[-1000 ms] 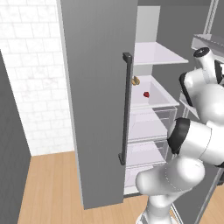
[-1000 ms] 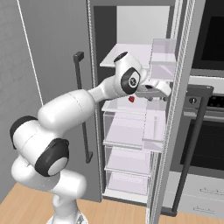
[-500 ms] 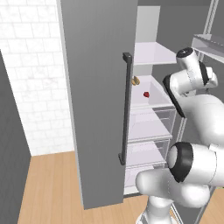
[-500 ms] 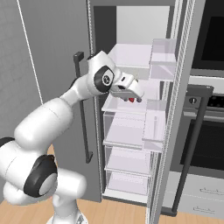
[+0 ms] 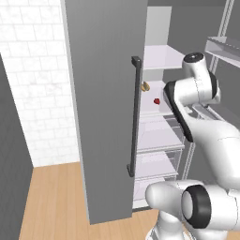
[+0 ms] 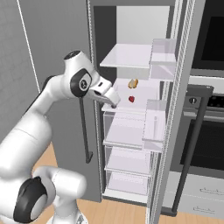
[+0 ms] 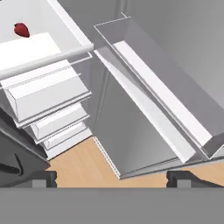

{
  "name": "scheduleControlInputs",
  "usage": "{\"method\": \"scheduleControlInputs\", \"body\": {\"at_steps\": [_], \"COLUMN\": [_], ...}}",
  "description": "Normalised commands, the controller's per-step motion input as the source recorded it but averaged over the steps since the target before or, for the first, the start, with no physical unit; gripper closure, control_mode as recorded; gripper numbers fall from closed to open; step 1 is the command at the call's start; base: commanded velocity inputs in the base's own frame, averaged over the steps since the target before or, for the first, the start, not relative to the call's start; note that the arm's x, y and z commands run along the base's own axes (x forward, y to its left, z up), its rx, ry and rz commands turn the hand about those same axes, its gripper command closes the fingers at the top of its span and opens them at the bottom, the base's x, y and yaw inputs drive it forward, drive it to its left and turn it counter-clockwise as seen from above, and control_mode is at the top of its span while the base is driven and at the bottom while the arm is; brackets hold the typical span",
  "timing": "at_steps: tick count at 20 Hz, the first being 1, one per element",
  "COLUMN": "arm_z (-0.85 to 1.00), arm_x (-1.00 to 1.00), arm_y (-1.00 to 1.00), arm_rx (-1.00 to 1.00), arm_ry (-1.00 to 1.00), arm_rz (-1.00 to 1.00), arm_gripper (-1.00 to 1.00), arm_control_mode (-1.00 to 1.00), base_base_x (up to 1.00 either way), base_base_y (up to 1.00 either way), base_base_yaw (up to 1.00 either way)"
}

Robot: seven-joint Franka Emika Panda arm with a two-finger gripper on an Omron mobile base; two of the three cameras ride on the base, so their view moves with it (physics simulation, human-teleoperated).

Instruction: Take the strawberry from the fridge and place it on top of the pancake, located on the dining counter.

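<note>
The strawberry [image 6: 131,99] is a tiny red berry lying on a white middle shelf of the open fridge [image 6: 127,57]. It also shows as a red dot [image 5: 156,101] past the arm and at the upper left of the hand view [image 7: 21,29]. My gripper [image 6: 113,101] hangs at the shelf's front left edge, a little left of the berry and apart from it. Its fingertips [image 7: 43,178] stand wide apart, open, with nothing between them. The pancake and the dining counter are out of view.
A small yellow-brown food item [image 6: 133,83] sits behind the strawberry on the same shelf. The grey left door [image 5: 103,93] with its dark bar handle [image 5: 134,117] stands open. Clear door bins [image 6: 162,52] hang on the right door. Drawers [image 6: 127,131] lie below; an oven [image 6: 205,127] stands to the right.
The hand has swung left across the fridge opening, from near the right door bins to the shelf's front left edge. The jaws stayed open. The strawberry has not moved.
</note>
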Motion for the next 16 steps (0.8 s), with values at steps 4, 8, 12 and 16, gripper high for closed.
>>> {"method": "scheduleControlInputs", "body": {"at_steps": [4,8,12,16], "arm_z": [-0.02,-0.19,-0.22,-0.19], "arm_x": [-0.68,-0.52,-0.03,0.00], "arm_y": [0.75,0.71,0.12,0.00], "arm_rx": [0.08,0.04,0.01,0.01], "arm_ry": [0.00,0.00,0.00,-0.01], "arm_rz": [0.12,0.16,0.10,0.06], "arm_gripper": [-1.00,-1.00,-1.00,-1.00], "arm_control_mode": [-1.00,-1.00,-1.00,-1.00], "base_base_x": [0.00,0.00,0.00,0.00], "base_base_y": [0.00,0.00,0.00,0.00], "base_base_yaw": [0.00,0.00,0.00,0.00]}}
